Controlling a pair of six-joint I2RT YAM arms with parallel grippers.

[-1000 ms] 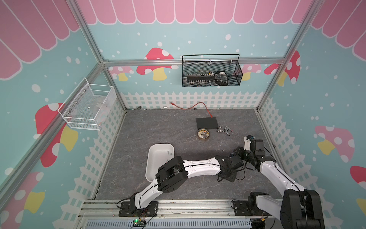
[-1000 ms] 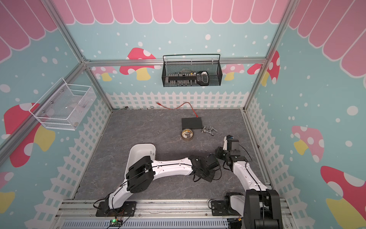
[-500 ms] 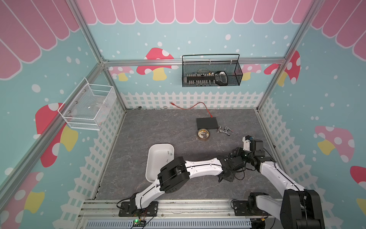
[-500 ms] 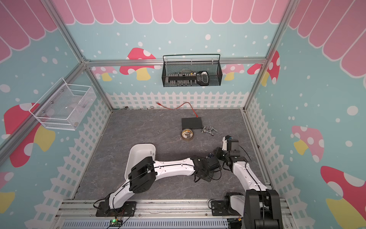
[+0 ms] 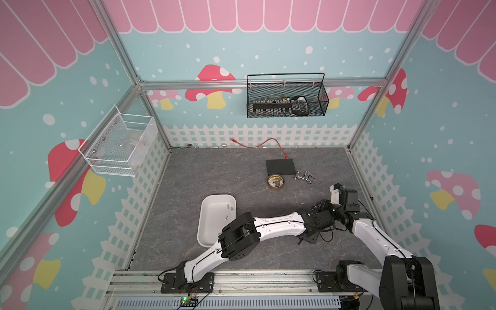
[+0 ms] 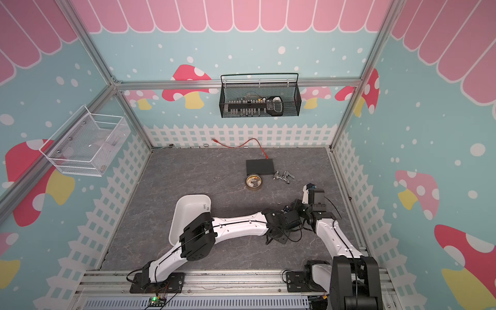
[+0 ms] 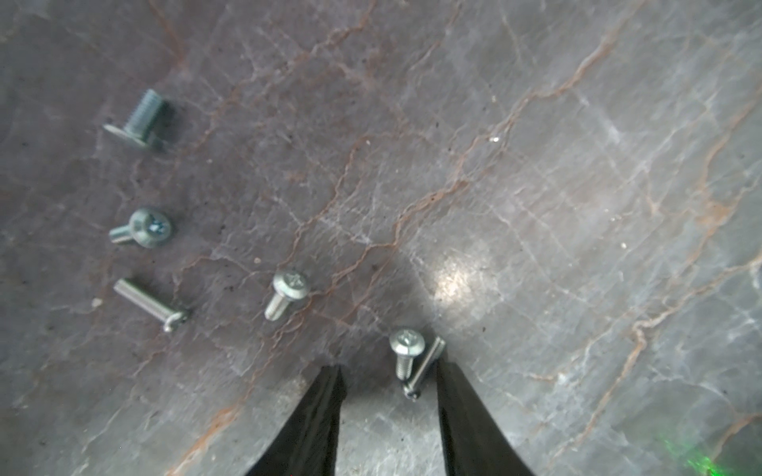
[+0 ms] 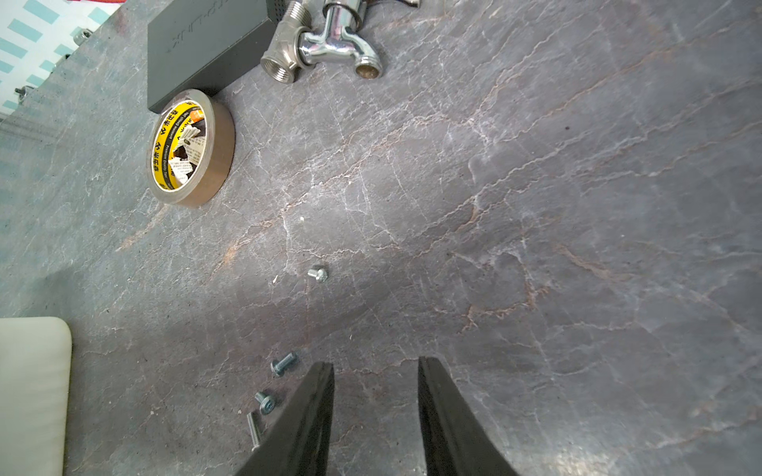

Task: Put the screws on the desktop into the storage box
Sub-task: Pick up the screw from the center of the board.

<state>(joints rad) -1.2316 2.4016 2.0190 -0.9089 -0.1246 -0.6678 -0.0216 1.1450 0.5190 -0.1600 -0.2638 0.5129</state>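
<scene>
Several small silver screws lie loose on the dark grey desktop (image 5: 214, 171). In the left wrist view, my left gripper (image 7: 387, 369) hangs open just above the desktop. A pan-head screw (image 7: 406, 350) and a thin screw (image 7: 426, 366) lie together just in front of it, beside one fingertip (image 7: 443, 369). More screws (image 7: 288, 292) (image 7: 144, 228) lie farther off. My right gripper (image 8: 374, 364) is open with nothing between its fingers, and screws (image 8: 283, 363) (image 8: 317, 274) lie to one side. The white storage box (image 5: 212, 230) sits left of centre in both top views, with a few screws (image 5: 229, 206) inside.
A brown tape roll (image 5: 276, 182), a flat black box (image 5: 280, 166) and silver metal fittings (image 5: 304, 177) sit at the back right. The left arm (image 5: 279, 222) reaches across to the right arm (image 5: 370, 236), their wrists close together. Wire baskets (image 5: 287, 100) hang on the walls.
The left arm has stretched a little farther right and back, toward the right wrist. Its jaws have narrowed slightly. The right arm has barely moved.
</scene>
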